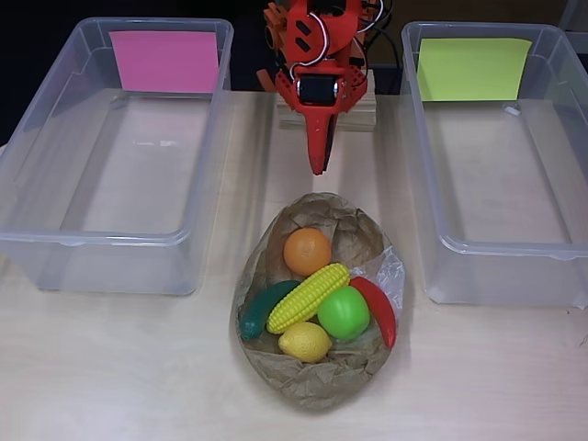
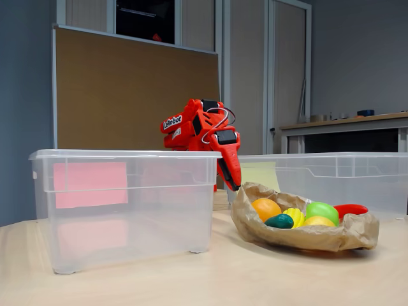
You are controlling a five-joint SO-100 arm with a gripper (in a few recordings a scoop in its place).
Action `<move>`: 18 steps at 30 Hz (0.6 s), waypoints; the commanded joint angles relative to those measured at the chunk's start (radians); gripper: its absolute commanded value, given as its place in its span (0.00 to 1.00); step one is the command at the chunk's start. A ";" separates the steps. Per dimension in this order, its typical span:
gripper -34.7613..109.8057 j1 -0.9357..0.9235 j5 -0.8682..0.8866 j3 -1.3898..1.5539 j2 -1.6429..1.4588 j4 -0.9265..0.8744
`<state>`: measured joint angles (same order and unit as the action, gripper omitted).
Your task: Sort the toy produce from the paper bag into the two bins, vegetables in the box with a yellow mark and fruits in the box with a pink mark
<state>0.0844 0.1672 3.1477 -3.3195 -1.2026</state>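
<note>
On the left in the overhead view, the pink-marked bin (image 1: 55, 184) holds nothing. In the middle, the paper bag (image 1: 317, 377) cradles an orange (image 1: 307, 251), corn (image 1: 309, 298), cucumber (image 1: 262, 308), green apple (image 1: 344, 313), lemon (image 1: 304, 342) and red chili (image 1: 378, 309). Above it the red gripper (image 1: 319, 156) hangs with fingers pressed together, gripping nothing. The yellow-marked bin (image 1: 551, 230) on the right holds nothing.
</note>
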 commanded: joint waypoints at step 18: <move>0.26 0.089 -0.127 -0.018 -0.012 -0.021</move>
<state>0.1396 0.1365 3.1477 -3.3195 -1.2026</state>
